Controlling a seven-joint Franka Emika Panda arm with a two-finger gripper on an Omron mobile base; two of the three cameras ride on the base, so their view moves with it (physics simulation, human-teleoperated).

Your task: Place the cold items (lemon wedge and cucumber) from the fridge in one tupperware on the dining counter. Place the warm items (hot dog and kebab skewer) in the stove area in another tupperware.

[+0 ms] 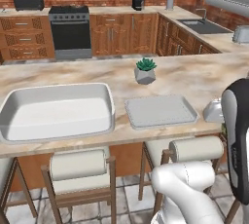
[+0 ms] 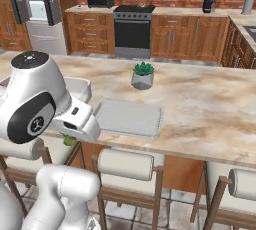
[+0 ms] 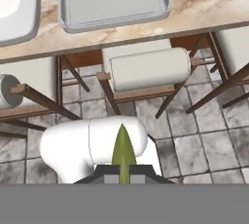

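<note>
1. Our arm hangs short of the dining counter (image 1: 194, 79), over the stools, its wrist bent so the hand looks down at the floor tiles and the counter's near edge.
2. Our gripper (image 3: 123, 169) is pinched tight on the cucumber (image 3: 122, 151), whose long axis runs straight out from the fingers, its tapered tip aimed toward the counter edge in the hand view.
3. On the counter sit a large white tupperware (image 1: 56, 110), a grey tray (image 1: 160, 110) beside it and a potted succulent (image 1: 145, 70) behind. Padded stools (image 3: 148, 68) line the edge beneath.
</note>
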